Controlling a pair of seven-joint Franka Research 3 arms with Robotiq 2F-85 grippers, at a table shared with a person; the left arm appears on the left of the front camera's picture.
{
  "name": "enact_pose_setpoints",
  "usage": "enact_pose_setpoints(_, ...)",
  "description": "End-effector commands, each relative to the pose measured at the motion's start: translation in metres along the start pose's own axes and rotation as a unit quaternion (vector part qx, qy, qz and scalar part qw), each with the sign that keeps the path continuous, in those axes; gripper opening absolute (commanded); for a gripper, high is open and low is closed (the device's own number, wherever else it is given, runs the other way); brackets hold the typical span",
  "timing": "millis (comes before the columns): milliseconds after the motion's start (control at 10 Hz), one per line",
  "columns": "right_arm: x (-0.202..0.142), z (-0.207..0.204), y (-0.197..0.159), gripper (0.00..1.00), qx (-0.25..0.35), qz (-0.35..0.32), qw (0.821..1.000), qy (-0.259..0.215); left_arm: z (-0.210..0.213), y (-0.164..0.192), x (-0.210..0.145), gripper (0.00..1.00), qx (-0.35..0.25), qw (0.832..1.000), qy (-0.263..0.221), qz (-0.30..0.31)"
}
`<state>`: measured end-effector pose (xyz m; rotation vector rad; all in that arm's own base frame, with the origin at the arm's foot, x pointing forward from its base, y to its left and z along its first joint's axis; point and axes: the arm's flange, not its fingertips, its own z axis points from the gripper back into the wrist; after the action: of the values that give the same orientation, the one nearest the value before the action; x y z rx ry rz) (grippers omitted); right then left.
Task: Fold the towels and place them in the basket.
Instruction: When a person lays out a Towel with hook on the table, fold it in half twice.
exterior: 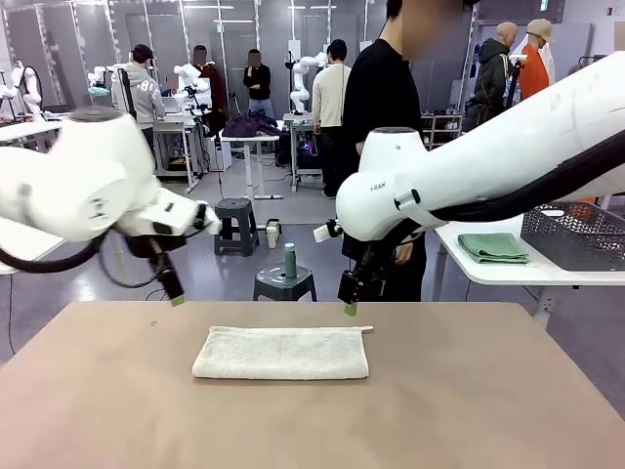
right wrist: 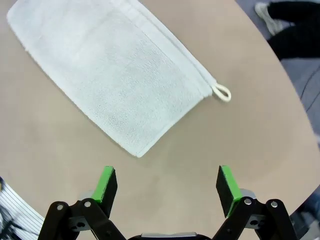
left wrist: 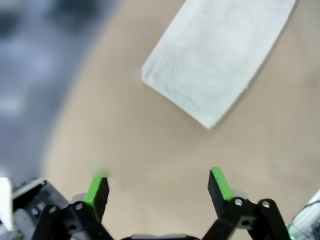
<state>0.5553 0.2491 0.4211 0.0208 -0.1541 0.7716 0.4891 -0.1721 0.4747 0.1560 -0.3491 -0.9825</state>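
Observation:
A cream-white towel lies folded into a long strip on the brown table, its loop at the right far corner. It also lies in the left wrist view as the towel and in the right wrist view as the towel, with its loop. My left gripper hangs open above the table's far left edge, left of the towel. My right gripper hangs open well above the table, near the towel's right far corner. A green towel lies folded on a white side table beside the dark grey basket.
A person in black stands beyond the table's far edge, behind my right arm. The white side table stands at the right. Stools stand on the floor past the far edge.

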Motion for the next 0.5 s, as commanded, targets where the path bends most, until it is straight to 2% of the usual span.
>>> enact_pose_setpoints(0,-0.011,-0.014,0.006,1.00,-0.029,-0.095,0.995,-0.013,0.025,-0.033,-0.061,1.00,0.018,0.998,-0.020,0.053)
enact_pose_setpoints(200,-0.002,-0.029,0.003,1.00,-0.057,-0.173,0.983,0.005,0.047,-0.053,-0.106,1.00,0.013,0.994,-0.026,0.104)
enact_pose_setpoints(400,0.002,-0.046,-0.004,1.00,-0.042,-0.208,0.977,0.013,0.054,-0.065,-0.127,1.00,0.008,0.993,-0.036,0.113)
